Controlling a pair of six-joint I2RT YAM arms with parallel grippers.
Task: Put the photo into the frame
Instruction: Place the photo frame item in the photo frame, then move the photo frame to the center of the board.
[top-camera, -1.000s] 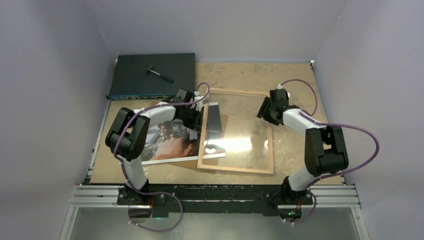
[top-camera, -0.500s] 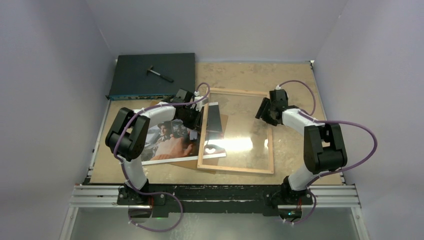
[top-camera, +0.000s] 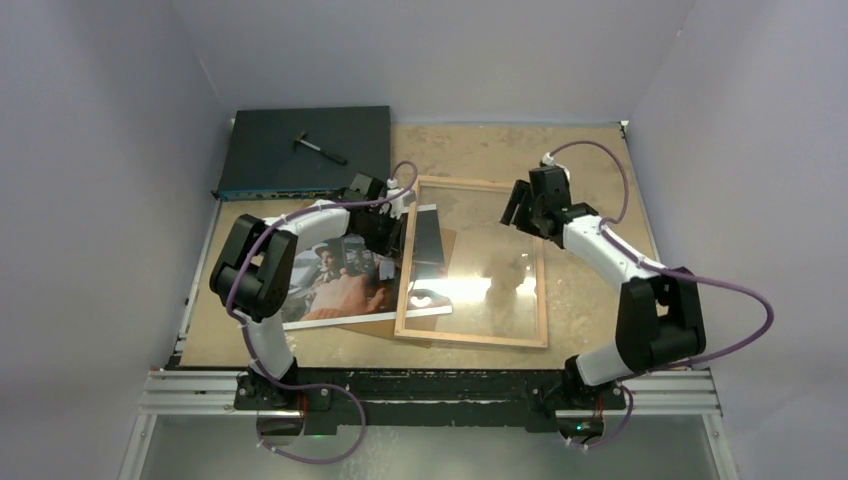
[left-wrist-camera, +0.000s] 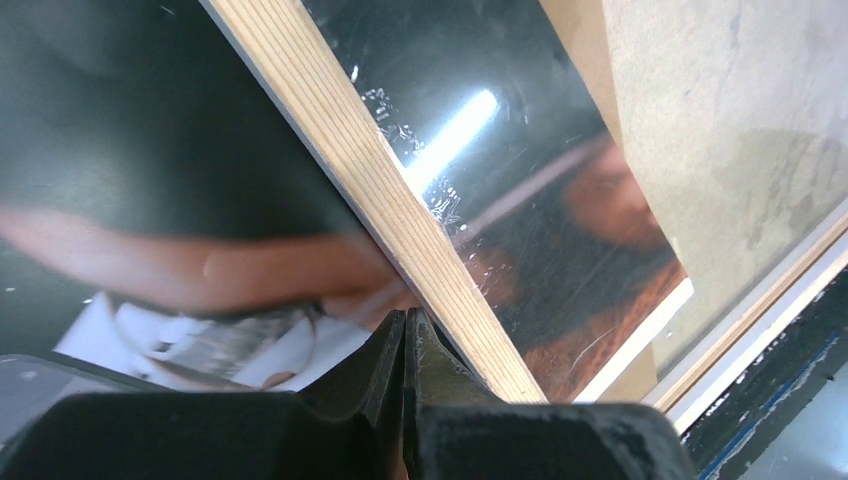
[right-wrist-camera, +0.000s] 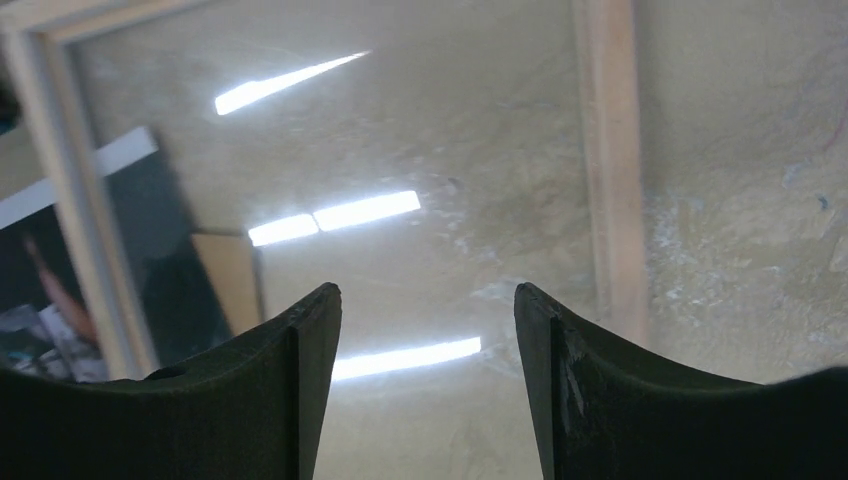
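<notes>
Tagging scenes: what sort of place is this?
Probably a lab robot cell: plain walls boxing in a worn table, left arm and right arm bolted to a metal rail, frame and photo as props.

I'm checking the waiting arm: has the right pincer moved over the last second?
Yes. The right pincer has shifted away from the arm bases, toward the far rail of the frame.

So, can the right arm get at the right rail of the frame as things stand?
Probably yes: its open jaws hang above the frame near that rail, with nothing in between.
</notes>
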